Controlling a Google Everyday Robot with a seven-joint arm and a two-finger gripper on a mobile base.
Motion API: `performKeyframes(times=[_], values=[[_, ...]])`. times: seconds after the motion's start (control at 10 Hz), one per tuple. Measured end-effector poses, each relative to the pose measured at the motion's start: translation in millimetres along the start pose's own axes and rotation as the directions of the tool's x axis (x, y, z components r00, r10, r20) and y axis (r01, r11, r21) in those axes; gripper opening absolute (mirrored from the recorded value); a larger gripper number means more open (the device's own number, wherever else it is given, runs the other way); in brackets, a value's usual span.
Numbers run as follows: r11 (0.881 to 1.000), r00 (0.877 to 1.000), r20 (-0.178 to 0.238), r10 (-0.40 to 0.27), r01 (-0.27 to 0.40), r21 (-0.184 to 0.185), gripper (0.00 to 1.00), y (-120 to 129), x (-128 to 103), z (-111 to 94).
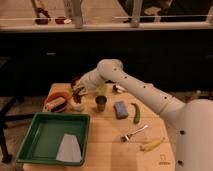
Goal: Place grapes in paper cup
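My gripper (78,91) is at the left back of the wooden table, at the end of the white arm reaching in from the right. It is opening around the grapes (76,85), a dark red-purple lumpy bunch that hangs between the fingers. The paper cup (77,105), short and white, stands right below the gripper; the grapes hang just over its rim. Whether the bunch touches the cup is hidden by the gripper.
An orange bowl (56,102) sits left of the cup. A small dark metal cup (101,103), a pale green cup (103,90), a blue sponge (120,109), a green chili (136,113), a fork (133,133) and a banana (152,144) lie to the right. A green tray (40,131) holds a white napkin (67,148).
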Motion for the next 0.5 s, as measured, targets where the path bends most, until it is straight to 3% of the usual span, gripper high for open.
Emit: performKeyframes(times=[0.4,0.5], values=[[1.0,1.0,0.001,0.0,0.0,0.0,0.74,0.0,-0.3,0.6],[1.0,1.0,0.001,0.001,-0.001,0.0,0.79,0.1,-0.2,0.6]])
